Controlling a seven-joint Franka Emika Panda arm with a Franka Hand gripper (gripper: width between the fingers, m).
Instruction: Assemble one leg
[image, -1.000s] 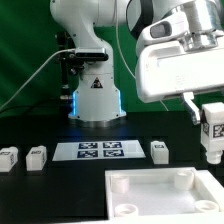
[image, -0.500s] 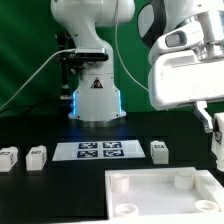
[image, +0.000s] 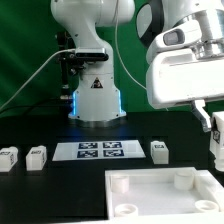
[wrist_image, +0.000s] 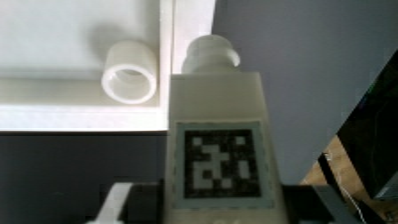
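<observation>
Wrist view: leg (wrist_image: 217, 110) in claw (wrist_image: 221, 200).

Marker board (image: 100, 151) lying on table (image: 60, 195), just before robot base (image: 96, 95). First loose leg (image: 8, 157) and second loose leg (image: 37, 156) sitting side by side at exterior view's left of board; third loose leg (image: 158, 150) sitting just at exterior view's right of it. Panel (image: 150, 177) lying nearer camera, toward exterior view's right. Held leg (image: 217, 148) hanging in gripper (image: 213, 122) by panel's far corner on that same side, tip just beside corner socket (wrist_image: 128, 72).
</observation>
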